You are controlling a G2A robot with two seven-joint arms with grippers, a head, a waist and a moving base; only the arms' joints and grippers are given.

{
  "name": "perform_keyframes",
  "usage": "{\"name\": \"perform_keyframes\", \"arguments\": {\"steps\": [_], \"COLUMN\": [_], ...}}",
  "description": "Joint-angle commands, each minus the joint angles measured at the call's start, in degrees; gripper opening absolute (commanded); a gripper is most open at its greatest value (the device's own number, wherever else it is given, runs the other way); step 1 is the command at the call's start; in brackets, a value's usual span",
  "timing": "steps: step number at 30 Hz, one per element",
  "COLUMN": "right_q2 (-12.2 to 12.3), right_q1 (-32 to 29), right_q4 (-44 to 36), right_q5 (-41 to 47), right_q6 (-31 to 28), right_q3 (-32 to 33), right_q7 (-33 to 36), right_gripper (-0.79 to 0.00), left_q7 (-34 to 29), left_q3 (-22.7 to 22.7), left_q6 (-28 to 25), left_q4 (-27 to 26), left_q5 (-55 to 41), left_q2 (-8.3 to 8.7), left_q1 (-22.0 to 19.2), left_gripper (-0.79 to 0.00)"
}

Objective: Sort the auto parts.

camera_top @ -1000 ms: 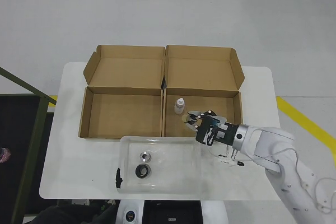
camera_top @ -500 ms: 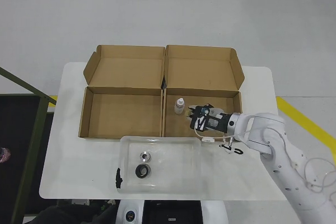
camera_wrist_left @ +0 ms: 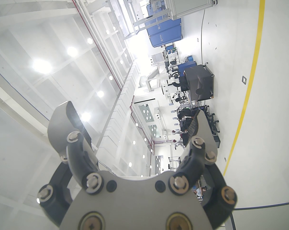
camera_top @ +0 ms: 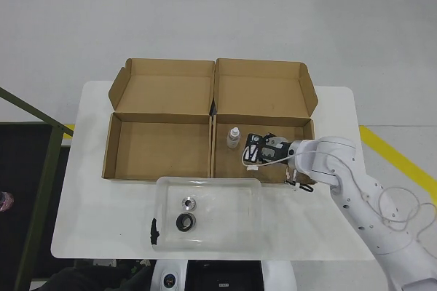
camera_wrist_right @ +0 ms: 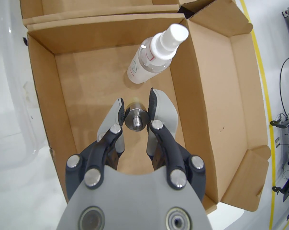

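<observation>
My right gripper [camera_wrist_right: 136,107] is shut on a small silver threaded metal part [camera_wrist_right: 135,117], held over the floor of the right cardboard box [camera_top: 300,131]. In the top view the right gripper [camera_top: 249,151] hangs inside that box, beside a small clear spray bottle [camera_top: 234,137] with a white cap. The spray bottle [camera_wrist_right: 152,55] stands upright just beyond the fingertips. A silver round part [camera_top: 186,203] and a black ring [camera_top: 184,222] lie in the clear plastic tray [camera_top: 240,231]. My left gripper [camera_wrist_left: 135,123] is open, pointing up at a hall ceiling with nothing between its fingers.
The left cardboard box [camera_top: 124,149] stands open with nothing in it, beside the right one. The clear tray sits in front of both boxes on the white table [camera_top: 87,218]. A black frame [camera_top: 29,182] stands off the table's left side.
The right gripper has lowered the metal part and turned it over the right box.
</observation>
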Motion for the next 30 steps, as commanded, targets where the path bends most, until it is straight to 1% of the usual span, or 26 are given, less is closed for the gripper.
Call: {"name": "perform_keyframes", "arguments": {"steps": [1, 13, 15, 18, 20, 21, 23, 25, 27, 30], "right_q2": [-0.18, -1.45, -1.63, -1.90, -2.08, -2.17, -2.31, -2.43, -2.49, -2.40], "right_q1": [0.60, 3.59, 3.91, 4.36, 4.61, 4.75, 5.00, 5.14, 5.16, 4.96], "right_q4": [1.04, 6.70, 7.44, 8.57, 9.23, 9.51, 9.99, 10.26, 10.13, 9.31], "right_q5": [-0.09, -0.61, -0.71, -0.85, -0.86, -0.88, -0.90, -0.81, -0.70, -0.28], "right_q6": [0.12, 1.90, 2.17, 2.49, 2.73, 2.80, 2.90, 3.11, 3.32, 3.20], "right_q3": [-0.71, -4.56, -4.98, -5.66, -6.06, -6.22, -6.50, -6.65, -6.61, -5.92], "right_q7": [0.50, 1.28, 1.11, 0.99, 0.82, 0.71, 0.54, 0.45, 0.35, 0.04], "right_gripper": [-0.785, -0.785, -0.742, -0.727, -0.686, -0.680, -0.560, -0.493, -0.459, -0.446], "left_q7": [0.00, 0.00, 0.00, 0.00, 0.00, 0.00, 0.00, 0.00, 0.00, 0.00], "left_q3": [0.00, 0.00, 0.00, 0.00, 0.00, 0.00, 0.00, 0.00, 0.00, 0.00], "left_q6": [0.00, 0.00, 0.00, 0.00, 0.00, 0.00, 0.00, 0.00, 0.00, 0.00], "left_q4": [0.00, 0.00, 0.00, 0.00, 0.00, 0.00, 0.00, 0.00, 0.00, 0.00], "left_q5": [0.00, 0.00, 0.00, 0.00, 0.00, 0.00, 0.00, 0.00, 0.00, 0.00], "left_q2": [0.00, 0.00, 0.00, 0.00, 0.00, 0.00, 0.00, 0.00, 0.00, 0.00], "left_q1": [0.00, 0.00, 0.00, 0.00, 0.00, 0.00, 0.00, 0.00, 0.00, 0.00], "left_gripper": [0.000, 0.000, 0.000, 0.000, 0.000, 0.000, 0.000, 0.000, 0.000, 0.000]}}
